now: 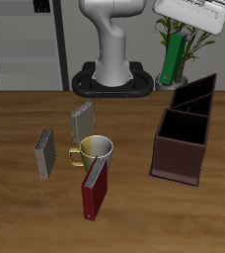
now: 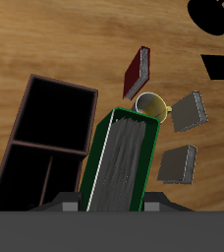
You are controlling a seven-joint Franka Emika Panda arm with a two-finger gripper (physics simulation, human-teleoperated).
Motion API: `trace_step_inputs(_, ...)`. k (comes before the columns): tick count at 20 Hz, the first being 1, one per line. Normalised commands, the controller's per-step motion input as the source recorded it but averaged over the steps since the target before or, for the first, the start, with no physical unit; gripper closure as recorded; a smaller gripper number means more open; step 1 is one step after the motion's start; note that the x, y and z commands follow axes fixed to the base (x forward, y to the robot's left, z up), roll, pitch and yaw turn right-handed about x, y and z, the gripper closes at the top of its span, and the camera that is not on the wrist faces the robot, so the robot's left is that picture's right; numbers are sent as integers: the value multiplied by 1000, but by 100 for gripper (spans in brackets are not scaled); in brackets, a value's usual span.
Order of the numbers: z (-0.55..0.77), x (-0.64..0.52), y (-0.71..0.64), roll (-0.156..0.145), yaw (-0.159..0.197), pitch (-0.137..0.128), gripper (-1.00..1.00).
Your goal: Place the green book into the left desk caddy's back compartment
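Observation:
My gripper is shut on the green book and holds it upright, high above the table near the back, beyond the far end of the left desk caddy. In the wrist view the green book fills the middle, pale page edge facing the camera. The caddy lies below and to one side of it. The caddy is a dark open-top box with one large square section nearer the table's front edge and narrow black-walled sections farther back. All sections look empty.
Two grey books, a white mug with a yellow handle and a dark red book stand beside the caddy toward the table's middle. The robot base stands at the table's back.

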Motion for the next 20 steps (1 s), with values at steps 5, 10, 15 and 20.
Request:
trace_step_inputs(5,-128,-227,262,21,-32,13,100)
trace_step_inputs(10,-97,-78,305,14,-36,21,100)
trace_step_inputs(15,-55,47,289,23,-13,6,100)
trace_step_inputs(20,24,56,272,20,-33,-14,100)
